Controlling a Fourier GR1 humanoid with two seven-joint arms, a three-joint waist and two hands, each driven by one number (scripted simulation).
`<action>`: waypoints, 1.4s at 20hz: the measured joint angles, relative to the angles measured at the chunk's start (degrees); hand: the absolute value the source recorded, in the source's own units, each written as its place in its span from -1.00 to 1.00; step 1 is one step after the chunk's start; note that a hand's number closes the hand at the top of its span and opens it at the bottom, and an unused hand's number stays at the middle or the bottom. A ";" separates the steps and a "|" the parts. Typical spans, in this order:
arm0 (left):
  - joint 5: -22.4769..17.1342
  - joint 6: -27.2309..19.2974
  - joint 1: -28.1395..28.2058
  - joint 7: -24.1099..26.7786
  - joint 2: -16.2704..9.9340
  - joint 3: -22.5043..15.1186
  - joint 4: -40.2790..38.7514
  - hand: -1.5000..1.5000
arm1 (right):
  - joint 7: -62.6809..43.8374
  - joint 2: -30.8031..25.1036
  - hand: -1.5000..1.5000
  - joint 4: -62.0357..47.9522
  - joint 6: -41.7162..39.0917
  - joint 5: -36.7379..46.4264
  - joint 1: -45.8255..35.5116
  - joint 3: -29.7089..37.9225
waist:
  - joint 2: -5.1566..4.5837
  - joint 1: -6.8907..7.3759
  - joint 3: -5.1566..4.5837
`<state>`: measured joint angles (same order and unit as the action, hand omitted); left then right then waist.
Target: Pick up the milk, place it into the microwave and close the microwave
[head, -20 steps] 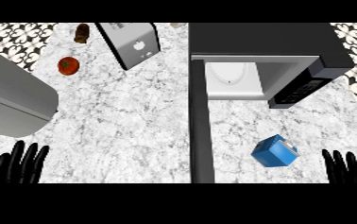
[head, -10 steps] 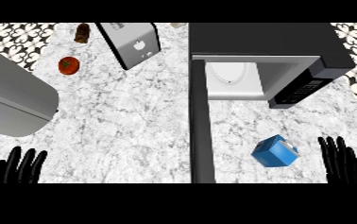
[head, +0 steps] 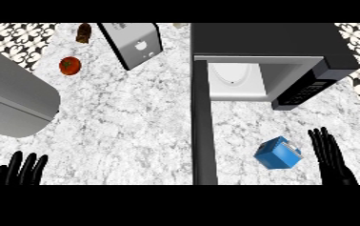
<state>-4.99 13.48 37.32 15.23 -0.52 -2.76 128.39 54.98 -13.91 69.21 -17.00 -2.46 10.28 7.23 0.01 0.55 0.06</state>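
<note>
A blue milk carton [head: 278,153] stands on the marble counter [head: 134,120] at the lower right, in front of the microwave. The black microwave [head: 271,41] sits at the upper right with its door [head: 202,125] swung open toward me, showing a white cavity [head: 237,79]. My right hand [head: 330,159] is open with fingers straight up, just right of the carton and apart from it. At the lower left edge my left hand [head: 21,170] rests open, fingers up, far from the carton.
A silver box with an apple logo stands at the upper middle. A red tomato [head: 69,65] and a brown object [head: 84,32] lie at the upper left. A grey rounded appliance [head: 21,101] fills the left edge. The open door edge divides the counter.
My right hand has risen from the lower right corner and moved left, toward the milk carton. The left hand has dropped slightly. The carton has stayed put.
</note>
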 measured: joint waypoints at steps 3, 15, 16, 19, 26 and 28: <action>-0.03 -0.01 0.91 0.39 0.00 -0.32 0.37 -1.00 | 0.85 -0.64 -1.00 -5.26 0.96 0.91 -3.21 -0.20 | -0.01 0.13 0.02; -0.08 0.02 1.17 0.90 -0.21 -0.30 -0.02 -1.00 | 4.39 -1.77 -1.00 -22.65 3.49 3.37 -12.74 -1.63 | -0.13 0.52 0.08; -0.01 -0.01 1.62 0.81 -0.09 -0.50 0.53 -1.00 | 4.53 -1.72 -1.00 -23.60 3.57 3.47 -13.49 -1.88 | -0.14 0.59 0.10; 0.34 -0.36 1.22 0.83 0.13 -0.77 -0.12 -1.00 | 4.96 -1.28 -1.00 -25.99 3.52 3.82 -14.61 -3.23 | -0.17 0.55 0.12; -0.27 0.32 2.13 1.52 0.05 -0.54 -0.23 -1.00 | 5.43 -1.48 -1.00 -29.84 3.14 3.02 -17.35 -4.55 | -0.18 0.66 0.15; -0.15 0.08 1.77 1.94 0.07 -0.72 -0.89 -1.00 | 5.85 -0.90 -1.00 -30.79 3.46 2.79 -17.94 -4.66 | -0.20 0.60 0.14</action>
<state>-5.15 13.56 39.09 17.18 -0.45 -3.48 127.50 60.83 -14.82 38.42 -13.54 0.33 -7.66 2.56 -0.19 1.15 0.21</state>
